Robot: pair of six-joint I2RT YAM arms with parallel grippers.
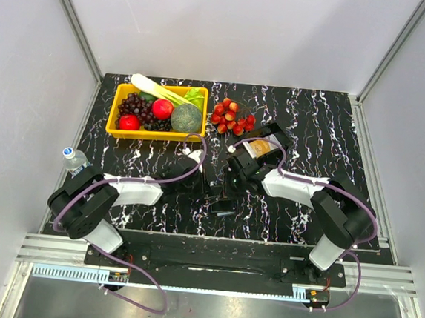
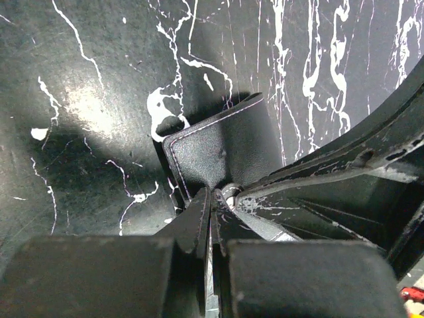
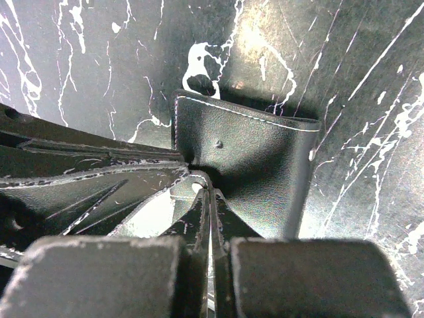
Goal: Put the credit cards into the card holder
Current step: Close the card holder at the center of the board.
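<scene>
The black card holder (image 1: 222, 204) lies at mid-table between both arms, one stitched flap (image 2: 222, 149) raised. My left gripper (image 2: 213, 195) is shut on that flap's near edge; in the top view it (image 1: 212, 183) is just left of the holder. My right gripper (image 3: 211, 195) is shut, with its tips against the same flap (image 3: 255, 159) from the other side and nothing visible between them. In the top view it (image 1: 231, 177) almost touches the left one. One tan credit card (image 1: 260, 147) rests in a black open tray (image 1: 278, 131) behind the right gripper.
A yellow basket (image 1: 111, 124) of fruit and vegetables stands at the back left. A cluster of cherry tomatoes (image 1: 232, 116) lies beside it, close to the tray. A small water bottle (image 1: 75, 160) stands at the table's left edge.
</scene>
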